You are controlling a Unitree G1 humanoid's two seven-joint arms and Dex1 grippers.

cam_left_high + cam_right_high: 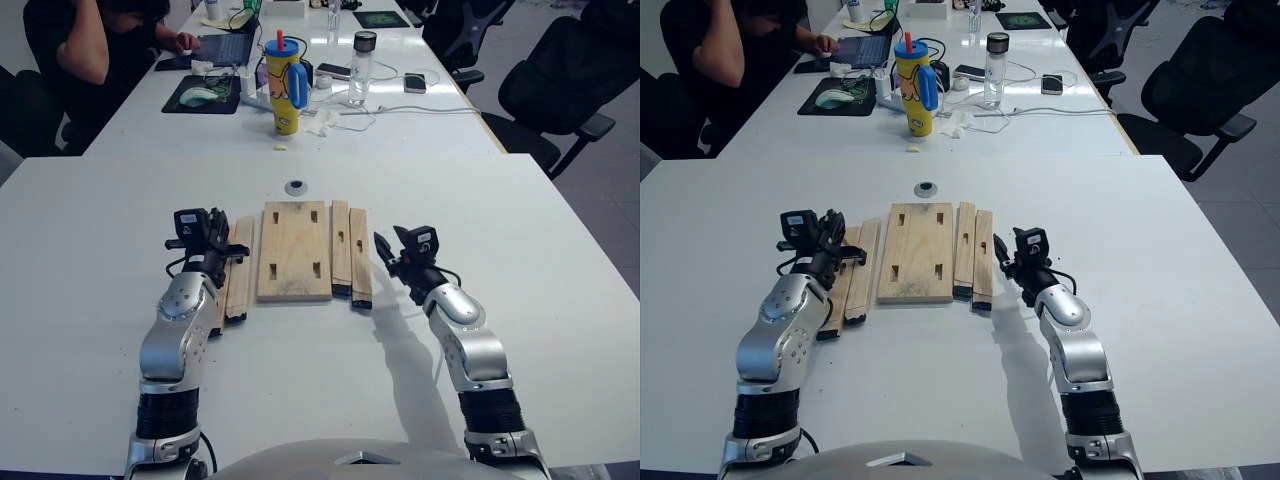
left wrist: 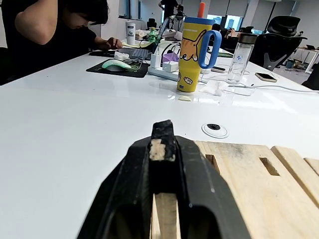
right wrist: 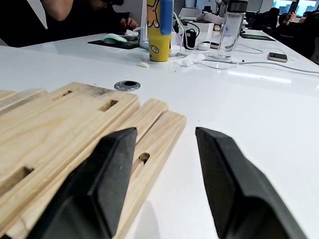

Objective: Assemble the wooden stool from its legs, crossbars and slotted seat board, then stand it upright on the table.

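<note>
We see the white table (image 1: 520, 230) running wide on both sides of the parts. There is bare surface to the left of the left arm and to the right of the right arm, as far as the right edge, where office chairs (image 1: 560, 90) stand. Beyond the parts lies a round grommet (image 1: 295, 187). Farther off, on the next stretch of table, stand a yellow cup (image 1: 284, 85) and a bottle (image 1: 361, 65).

The seat board (image 1: 294, 250) lies flat in the middle of the table between the two arms. Its long axis points away from us and its four slots face up. Just beside it on the right, the two right slats (image 1: 350, 255) lie side by side, parallel to the board. The two left slats (image 1: 855, 270) lie the same way on the other side, their near ends partly under the left arm.

The left gripper (image 1: 222, 246) sits over the far part of the left slats. The left wrist view shows its fingers (image 2: 162, 164) pressed together, with a strip of wood below them. We cannot tell whether they pinch anything.

The right gripper (image 1: 390, 255) hangs just beside the outer right slat. The right wrist view shows its jaws spread wide and holding nothing, with table surface between them. That view also brings the slat's slot up close, while the head views give the whole layout.
</note>
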